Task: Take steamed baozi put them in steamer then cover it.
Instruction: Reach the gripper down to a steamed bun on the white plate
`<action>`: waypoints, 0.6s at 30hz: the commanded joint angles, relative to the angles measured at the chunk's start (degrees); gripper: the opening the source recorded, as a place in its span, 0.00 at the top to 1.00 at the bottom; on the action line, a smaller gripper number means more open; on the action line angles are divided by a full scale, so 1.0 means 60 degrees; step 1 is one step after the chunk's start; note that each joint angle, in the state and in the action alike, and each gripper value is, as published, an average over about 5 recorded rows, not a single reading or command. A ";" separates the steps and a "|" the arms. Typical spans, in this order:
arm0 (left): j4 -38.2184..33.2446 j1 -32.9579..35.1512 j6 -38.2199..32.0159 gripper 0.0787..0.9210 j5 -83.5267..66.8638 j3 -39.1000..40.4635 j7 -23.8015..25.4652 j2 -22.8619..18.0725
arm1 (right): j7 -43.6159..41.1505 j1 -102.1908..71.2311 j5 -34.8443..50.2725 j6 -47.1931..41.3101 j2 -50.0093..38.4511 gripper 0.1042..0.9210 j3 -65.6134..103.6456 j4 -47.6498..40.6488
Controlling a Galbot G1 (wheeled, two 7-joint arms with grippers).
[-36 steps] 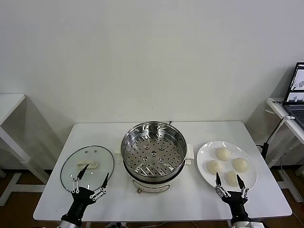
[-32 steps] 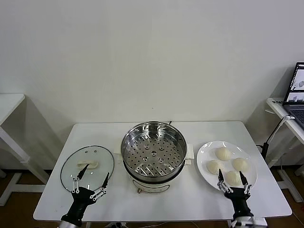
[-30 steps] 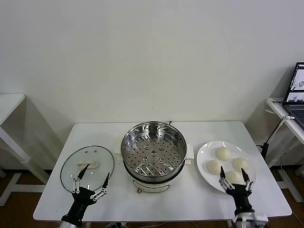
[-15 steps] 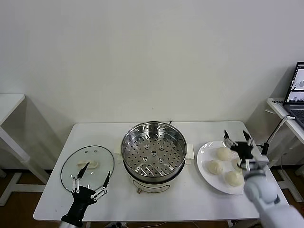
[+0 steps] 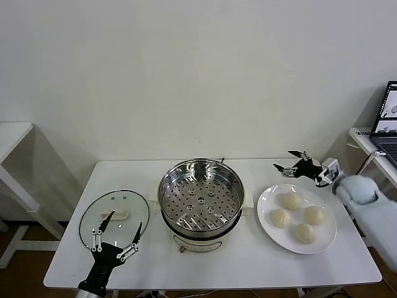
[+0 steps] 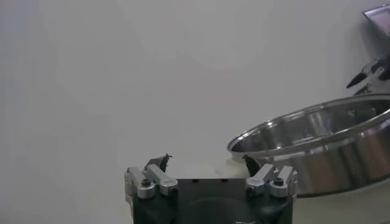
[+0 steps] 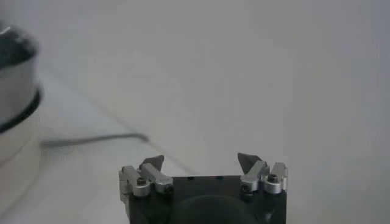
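Note:
Four cream-white baozi (image 5: 291, 200) lie on a white plate (image 5: 263, 205) at the table's right. The steel steamer (image 5: 200, 198) stands open at the centre with its perforated tray bare; it also shows in the left wrist view (image 6: 317, 140) and the right wrist view (image 7: 15, 79). The glass cover (image 5: 115, 217) lies flat at the left. My right gripper (image 5: 283, 159) is open and empty. It hovers behind the plate, above the table, and points toward the steamer; it also shows in the right wrist view (image 7: 201, 159). My left gripper (image 5: 116, 231) is open and empty at the cover's near edge; it also shows in the left wrist view (image 6: 207, 161).
A laptop (image 5: 388, 118) sits on a side table at the far right. Another white table (image 5: 12, 133) stands at the far left. A thin cable (image 7: 91, 140) runs along the table behind the steamer.
My right arm has swung up from the table's front edge, across the plate, to behind it, and now points left. The baozi stay on the plate. The left arm has barely moved.

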 commanded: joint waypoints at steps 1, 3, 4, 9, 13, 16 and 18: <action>0.0038 0.0003 0.0014 0.12 0.0096 -0.0022 -0.0123 -0.0027 | -0.3903 0.2911 -0.2233 0.0335 -0.0217 0.12 -0.2665 -0.1597; 0.0032 0.0015 0.0014 0.12 0.0160 -0.0030 -0.0153 -0.0054 | -0.4426 0.3222 -0.2973 0.0416 0.0001 0.12 -0.2962 -0.1697; 0.0030 0.0028 0.0008 0.12 0.0206 -0.0039 -0.0175 -0.0070 | -0.4635 0.3361 -0.3299 0.0456 0.0107 0.12 -0.3119 -0.1746; 0.0008 0.0122 -0.0032 0.12 0.0337 -0.0101 -0.0249 -0.0137 | -0.5003 0.3606 -0.4358 0.0701 0.0576 0.12 -0.3654 -0.1966; -0.0032 0.0205 -0.0053 0.12 0.0367 -0.0137 -0.0269 -0.0173 | -0.4863 0.3522 -0.4848 0.0827 0.0955 0.12 -0.3742 -0.2144; -0.0051 0.0244 -0.0058 0.12 0.0380 -0.0147 -0.0281 -0.0200 | -0.4741 0.3456 -0.5210 0.0891 0.1215 0.12 -0.3738 -0.2289; -0.0071 0.0279 -0.0066 0.12 0.0389 -0.0152 -0.0288 -0.0216 | -0.4650 0.3415 -0.5385 0.0933 0.1346 0.12 -0.3728 -0.2403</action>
